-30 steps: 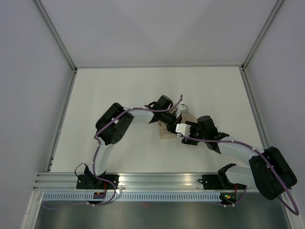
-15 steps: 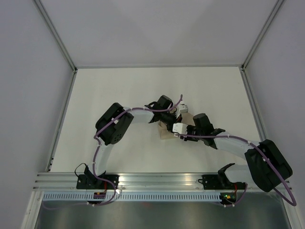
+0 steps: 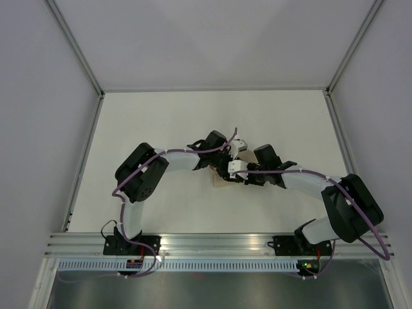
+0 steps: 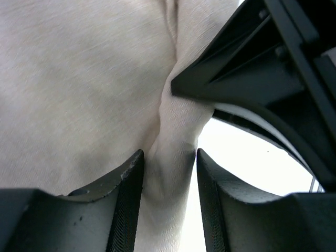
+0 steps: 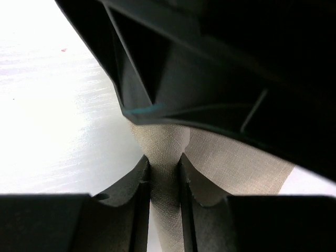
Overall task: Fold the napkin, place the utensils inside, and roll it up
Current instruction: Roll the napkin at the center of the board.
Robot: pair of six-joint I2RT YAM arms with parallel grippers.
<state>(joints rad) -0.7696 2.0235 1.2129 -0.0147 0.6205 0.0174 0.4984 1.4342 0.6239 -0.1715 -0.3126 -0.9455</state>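
Observation:
The tan napkin (image 4: 79,79) lies bunched into a narrow roll between both grippers in the middle of the table; only a small part of the napkin (image 3: 221,181) shows in the top view. My left gripper (image 4: 169,157) stands open around the roll: the cloth touches the left finger and a gap shows at the right one. My right gripper (image 5: 164,160) is shut on the napkin (image 5: 165,142), both fingers pressing the roll. The two grippers face each other almost touching, so the right one's black body (image 4: 262,68) fills the upper right of the left wrist view. The utensils are hidden.
The white table (image 3: 161,116) is bounded by metal rails at the left (image 3: 84,154) and right (image 3: 341,141). Both arms arch over the centre, and their bases sit on the near aluminium rail (image 3: 212,241).
My left gripper has opened off the napkin roll while my right gripper has closed onto it. The right arm's elbow has drawn in to the left, and the left arm's elbow has swung left.

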